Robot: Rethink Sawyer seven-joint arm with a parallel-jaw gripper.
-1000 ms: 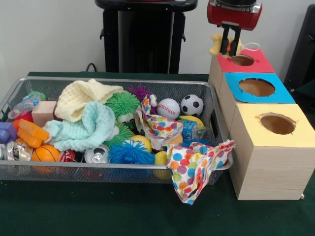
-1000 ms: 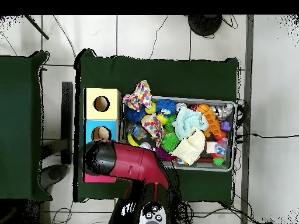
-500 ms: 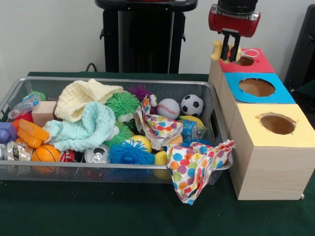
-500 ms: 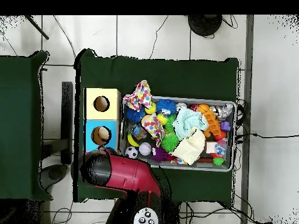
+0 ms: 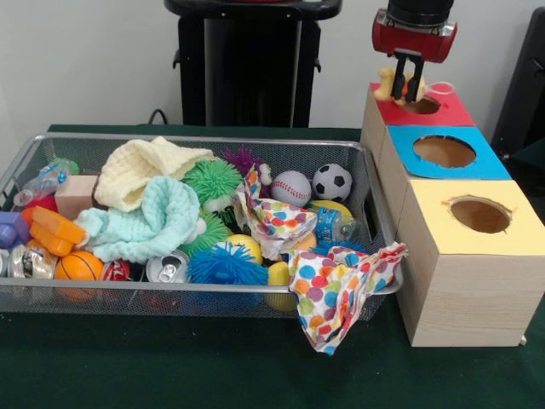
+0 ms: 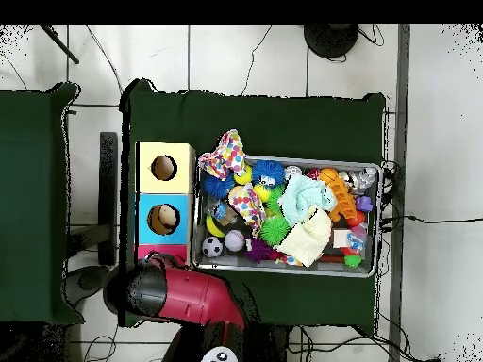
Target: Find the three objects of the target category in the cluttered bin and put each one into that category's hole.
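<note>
My gripper [image 5: 408, 85] hangs over the back edge of the red-surrounded hole [image 5: 419, 105] on the farthest pale wooden box. It is shut on a pale yellow bone-shaped toy [image 5: 388, 81], which sticks out on the left above the box's back corner. The wire mesh bin [image 5: 196, 137] stands left of the boxes, full of toys, balls, cans and cloths. In the overhead view my red arm [image 6: 179, 294] covers the gripper and most of the red box; the bin [image 6: 283, 268] lies to its right.
A blue-surrounded hole [image 5: 444, 151] and a yellow-surrounded hole [image 5: 479, 214] lie in the nearer boxes. A polka-dot cloth [image 5: 341, 290] hangs over the bin's near right corner. A baseball [image 5: 291, 187] and a soccer ball [image 5: 331, 181] lie near the bin's right end. The black pedestal [image 5: 251, 64] stands behind.
The gripper has moved with the yellow toy away from the bin, sinking a little and going toward the back of the red box. In the overhead view the arm has drawn back toward the base.
</note>
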